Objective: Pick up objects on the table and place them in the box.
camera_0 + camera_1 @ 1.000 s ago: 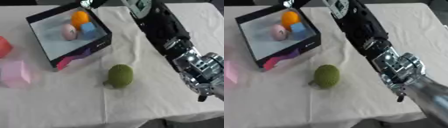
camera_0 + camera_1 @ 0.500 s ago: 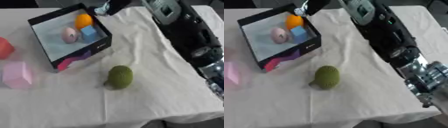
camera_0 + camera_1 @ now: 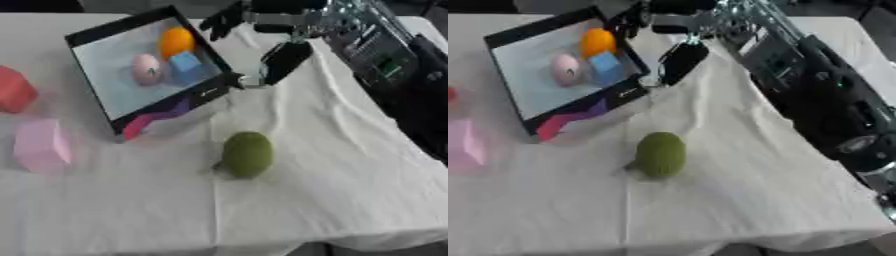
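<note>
A black-rimmed box (image 3: 119, 28) lies tilted at the upper left, holding an orange ball (image 3: 175, 41), a pink round thing (image 3: 145, 69) and a blue cube (image 3: 185, 62). My right hand (image 3: 278, 22) hovers over the box's far right corner, open, with dark fingers (image 3: 224, 21) pointing left and the thumb (image 3: 283, 60) hanging down; it holds nothing. A green round object (image 3: 248, 154) rests on the white cloth, below the box and apart from the hand. A pink block (image 3: 41, 145) and a red object (image 3: 14, 90) sit at the left edge. The left hand does not show.
My right arm (image 3: 824, 95) fills the upper right, running diagonally to the lower right. The white tablecloth (image 3: 332, 200) is creased, and its front edge runs along the bottom of the view.
My right hand has drawn back to the right, from above the orange ball inside the box to the box's far right corner. The objects have stayed put.
</note>
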Tool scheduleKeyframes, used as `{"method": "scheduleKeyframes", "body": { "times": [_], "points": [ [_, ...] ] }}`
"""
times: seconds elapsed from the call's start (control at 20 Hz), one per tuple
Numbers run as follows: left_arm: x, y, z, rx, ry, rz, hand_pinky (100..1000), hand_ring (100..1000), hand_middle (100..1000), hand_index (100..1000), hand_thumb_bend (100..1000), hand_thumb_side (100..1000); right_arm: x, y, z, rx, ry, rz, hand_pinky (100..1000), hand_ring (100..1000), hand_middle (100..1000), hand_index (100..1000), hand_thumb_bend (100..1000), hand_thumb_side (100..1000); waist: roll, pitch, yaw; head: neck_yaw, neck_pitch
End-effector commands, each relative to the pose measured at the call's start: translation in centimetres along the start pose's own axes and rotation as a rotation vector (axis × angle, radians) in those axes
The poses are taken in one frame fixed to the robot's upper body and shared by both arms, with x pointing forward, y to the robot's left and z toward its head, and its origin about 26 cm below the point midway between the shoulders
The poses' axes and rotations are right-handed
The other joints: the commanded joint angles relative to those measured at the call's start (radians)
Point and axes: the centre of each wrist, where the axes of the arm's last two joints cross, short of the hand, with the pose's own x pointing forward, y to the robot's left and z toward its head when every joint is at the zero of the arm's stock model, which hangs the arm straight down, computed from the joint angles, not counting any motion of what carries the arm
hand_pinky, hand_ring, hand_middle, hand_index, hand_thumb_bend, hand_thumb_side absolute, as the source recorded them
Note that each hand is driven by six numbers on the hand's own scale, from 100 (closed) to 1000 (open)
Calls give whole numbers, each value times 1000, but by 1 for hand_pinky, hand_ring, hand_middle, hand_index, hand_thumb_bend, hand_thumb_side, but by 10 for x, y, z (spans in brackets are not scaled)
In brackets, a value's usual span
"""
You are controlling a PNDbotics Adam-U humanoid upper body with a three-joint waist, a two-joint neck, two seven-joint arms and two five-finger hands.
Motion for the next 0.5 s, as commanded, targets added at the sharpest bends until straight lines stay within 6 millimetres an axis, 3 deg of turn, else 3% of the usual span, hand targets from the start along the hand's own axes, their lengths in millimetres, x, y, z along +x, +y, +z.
{"method": "scheduleKeyframes", "body": {
  "times": [0.05, 0.5],
  "points": [
    [10, 5, -8, -23, -29, -40, 936, 888, 784, 775, 100, 714, 1, -1, 13, 62, 2, 47, 917, 859, 811, 968, 350, 428, -10, -23, 0, 3, 5],
    [9, 4, -8, -31, -26, -42, 937, 890, 784, 775, 100, 716, -7, 31, 11, 237, 5, 42, 922, 866, 828, 978, 385, 428, -12, -20, 2, -2, 5]
  ]
}}
